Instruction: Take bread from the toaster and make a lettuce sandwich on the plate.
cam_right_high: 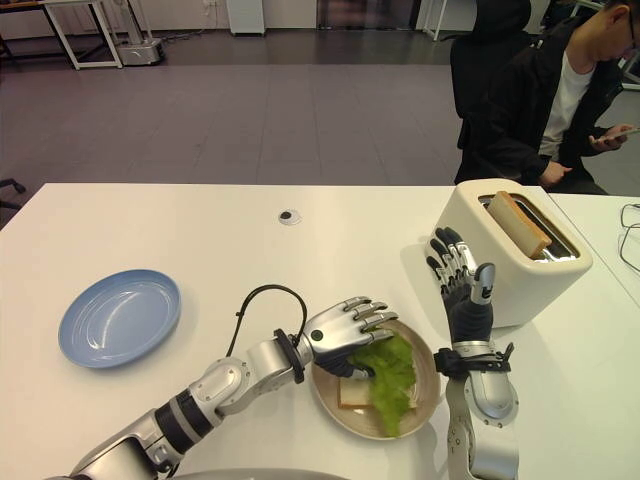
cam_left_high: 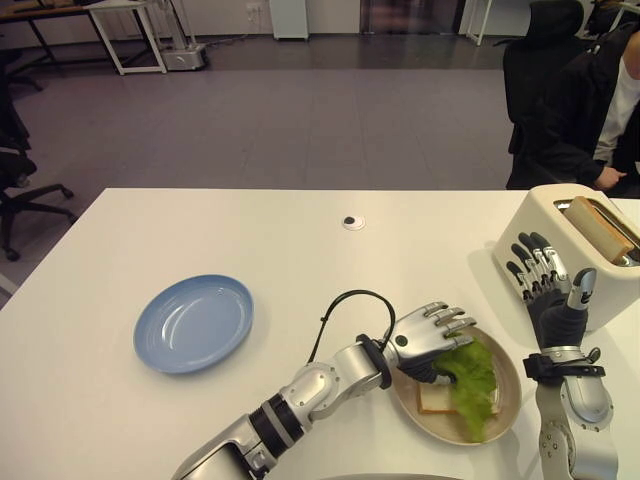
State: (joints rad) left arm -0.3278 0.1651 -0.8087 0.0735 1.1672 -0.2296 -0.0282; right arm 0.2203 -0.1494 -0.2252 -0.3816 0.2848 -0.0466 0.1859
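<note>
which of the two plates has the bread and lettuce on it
The beige plate beside the toaster: the left hand holds lettuce over a bread slice there. The blue plate sits apart, further left.

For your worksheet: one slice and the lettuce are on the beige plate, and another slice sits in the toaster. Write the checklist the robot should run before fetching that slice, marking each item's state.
1. Bottom slice lies on the beige plate: ok.
2. Lettuce lies on that slice: ok, though it drapes past the slice's edge.
3. Left hand has let go of the lettuce: cannot tell.
4. Left hand is clear of the plate: not ok, it hangs over it.
5. Right hand is free: ok, open and upright beside the toaster.
6. Toaster slice sticks up within reach: ok.
</note>
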